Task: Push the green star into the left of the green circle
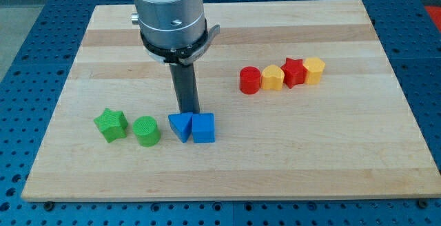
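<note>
In the camera view, my tip [187, 111] rests just above the two blue blocks [192, 127], touching or nearly so (I carry no hand, only this rod). The green star [111, 124] sits just left of the green circle [147, 131], a thin gap between them, near the tabletop's [310, 157] left edge. A red-and-yellow row [282, 75] lies well apart, upper right. Bare wood surrounds both greens.

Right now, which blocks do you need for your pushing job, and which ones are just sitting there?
For the job:
green star
green circle
my tip, behind the two blue blocks

Just sitting there:
two blue blocks
red cylinder
yellow block
red star
yellow block at the row's right end
</note>
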{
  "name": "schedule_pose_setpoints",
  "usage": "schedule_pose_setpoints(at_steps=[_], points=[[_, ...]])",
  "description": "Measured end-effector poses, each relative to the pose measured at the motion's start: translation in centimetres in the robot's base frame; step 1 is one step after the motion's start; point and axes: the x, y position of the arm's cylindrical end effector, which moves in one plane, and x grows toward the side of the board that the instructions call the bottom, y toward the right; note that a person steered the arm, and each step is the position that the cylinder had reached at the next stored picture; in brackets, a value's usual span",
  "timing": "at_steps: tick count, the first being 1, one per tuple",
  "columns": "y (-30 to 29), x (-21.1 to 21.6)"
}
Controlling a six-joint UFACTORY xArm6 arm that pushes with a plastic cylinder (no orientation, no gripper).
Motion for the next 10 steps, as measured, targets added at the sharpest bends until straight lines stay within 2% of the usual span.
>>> schedule_pose_setpoints(at_steps=[4, 6, 8, 10], points=[[-0.6, -0.2], [-9.6, -2.1], [-11.8, 0.8], [-15.0, 0.4]])
